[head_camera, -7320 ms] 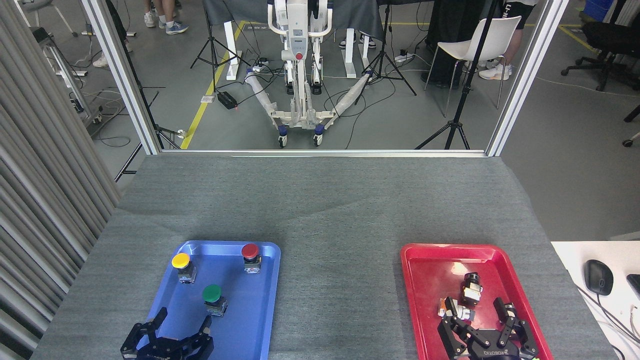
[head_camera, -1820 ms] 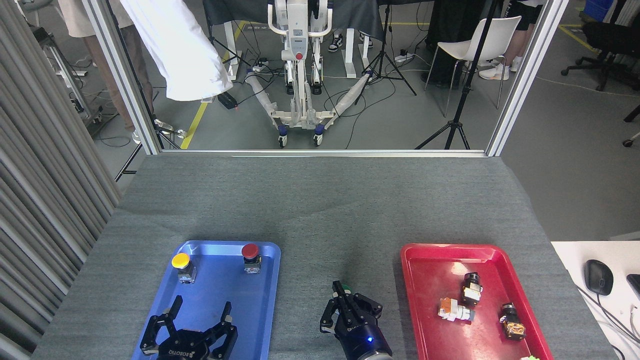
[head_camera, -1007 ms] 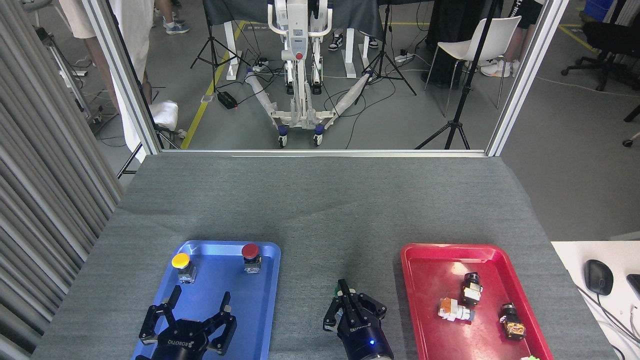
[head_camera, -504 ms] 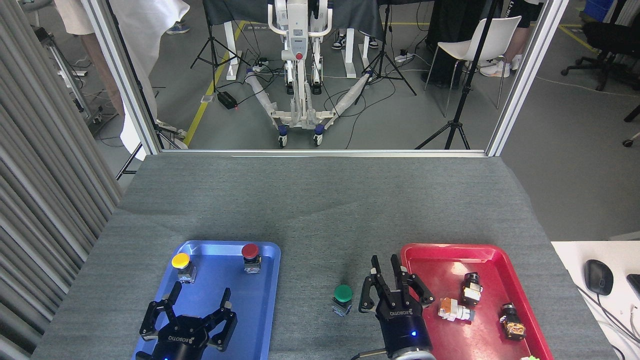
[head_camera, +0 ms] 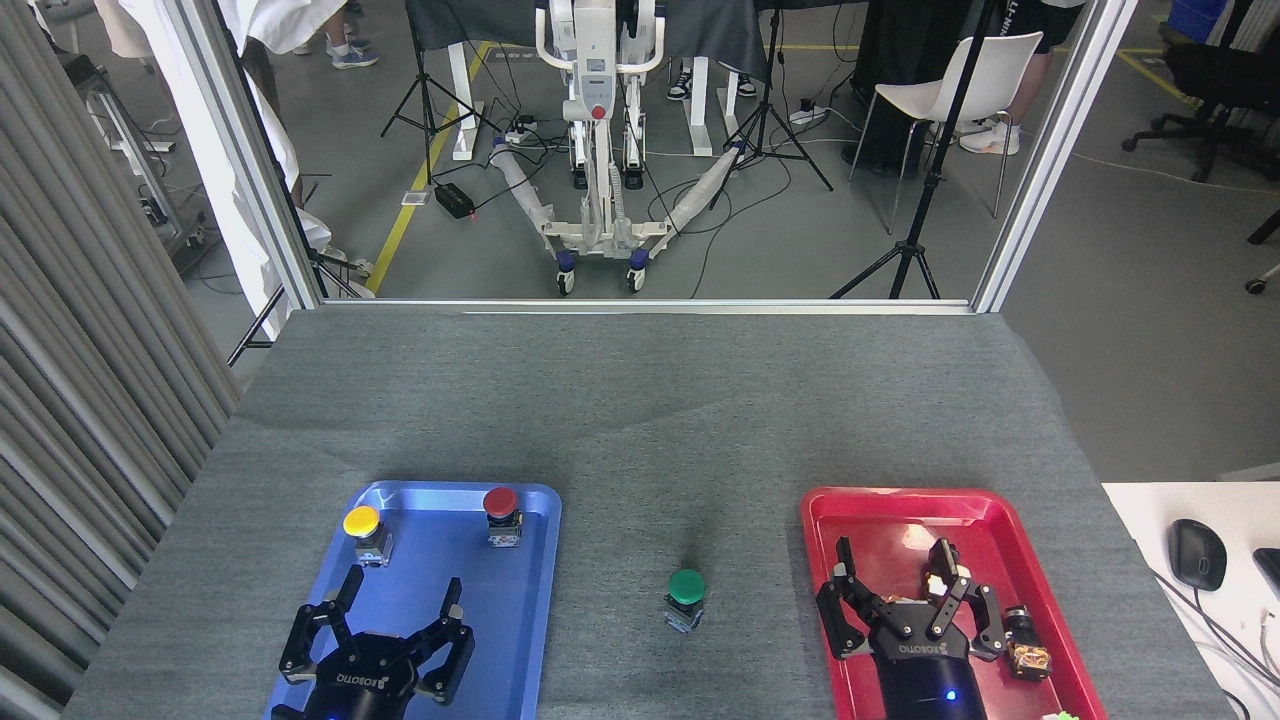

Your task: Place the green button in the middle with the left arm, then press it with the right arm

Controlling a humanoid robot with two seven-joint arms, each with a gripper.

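Between the blue tray (head_camera: 520, 640) and red tray (head_camera: 815, 560), the green button (head_camera: 686, 590) stands placed; both the left gripper (head_camera: 395, 620) and right gripper (head_camera: 900, 595) hover spread, so placing it appears finished.

Grey table (head_camera: 640, 400) — blue tray (head_camera: 520, 640), green button (head_camera: 686, 598), red tray (head_camera: 812, 560) on it.

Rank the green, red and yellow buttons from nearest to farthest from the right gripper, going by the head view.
From the right gripper, fingers spread over the red tray:
1. green button, on bare cloth between the trays, just to its left.
2. red button, far right corner of the blue tray.
3. yellow button, far left corner of that tray.
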